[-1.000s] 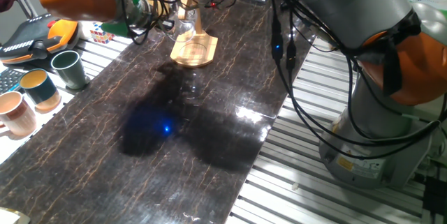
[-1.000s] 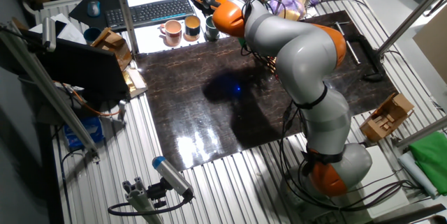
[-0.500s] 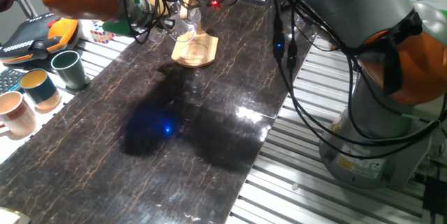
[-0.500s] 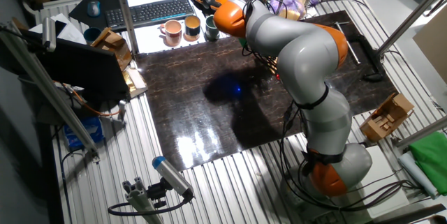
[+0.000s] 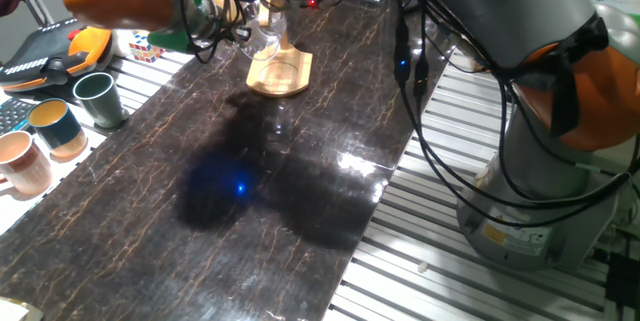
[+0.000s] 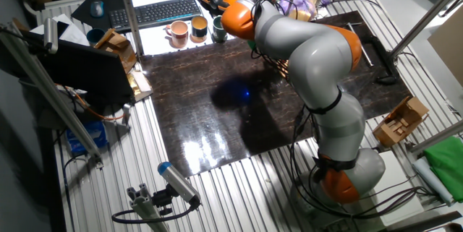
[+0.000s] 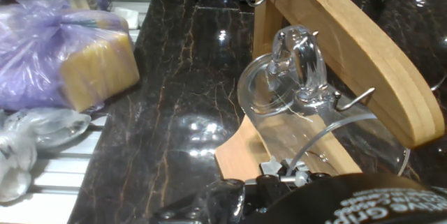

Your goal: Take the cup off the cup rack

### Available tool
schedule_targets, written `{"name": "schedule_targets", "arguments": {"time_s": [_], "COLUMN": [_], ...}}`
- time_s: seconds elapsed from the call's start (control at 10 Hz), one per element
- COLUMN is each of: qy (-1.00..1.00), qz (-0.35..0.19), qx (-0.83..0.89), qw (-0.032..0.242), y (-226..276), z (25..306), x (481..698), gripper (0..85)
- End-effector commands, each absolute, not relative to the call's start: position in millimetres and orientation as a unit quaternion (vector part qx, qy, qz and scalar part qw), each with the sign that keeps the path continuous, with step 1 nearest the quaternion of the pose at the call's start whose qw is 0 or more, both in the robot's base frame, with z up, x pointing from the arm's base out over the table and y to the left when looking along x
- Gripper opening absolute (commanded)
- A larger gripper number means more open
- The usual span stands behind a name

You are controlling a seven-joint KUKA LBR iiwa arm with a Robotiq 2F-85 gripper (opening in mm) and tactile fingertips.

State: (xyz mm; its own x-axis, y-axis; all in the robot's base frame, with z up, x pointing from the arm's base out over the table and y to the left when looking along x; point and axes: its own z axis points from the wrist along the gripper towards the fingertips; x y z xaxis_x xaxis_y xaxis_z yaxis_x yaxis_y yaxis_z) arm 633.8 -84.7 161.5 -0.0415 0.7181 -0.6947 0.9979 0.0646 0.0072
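Note:
The cup rack [image 5: 278,71] is a light wooden stand at the far end of the dark table, with a thin upright post [image 7: 349,49] carrying small metal hooks. The clear cup [image 7: 293,91] hangs on its side from a hook on the post, base away from the hand camera and rim towards it. It shows faintly in one fixed view [image 5: 264,29]. My gripper [image 5: 232,19] is right at the cup, left of the post. Its fingertips are hidden under the hand body, so I cannot tell whether they grip the cup. The other fixed view hides the rack behind my arm [image 6: 289,37].
A dark green mug [image 5: 97,98], a teal mug [image 5: 55,126] and a pinkish mug [image 5: 22,161] stand at the table's left edge. A colour cube [image 5: 145,51] lies behind them. A purple bag with a yellow block [image 7: 70,56] lies left of the rack. Cables hang from my arm.
My wrist has stayed still at the rack. The cup stays against the post.

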Motion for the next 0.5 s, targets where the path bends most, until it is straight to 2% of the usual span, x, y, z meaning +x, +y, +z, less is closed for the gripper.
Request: {"name": "schedule_targets", "arguments": {"time_s": [0.0, 0.4], "qy": [0.675, 0.659], "qz": [-0.25, -0.24], "qx": [0.636, 0.645], "qw": [0.279, 0.303], "y": [-84.1, -82.5], "z": [161.9, 163.8], "x": [633.8, 632.9], "gripper": [1.0, 1.0]}}
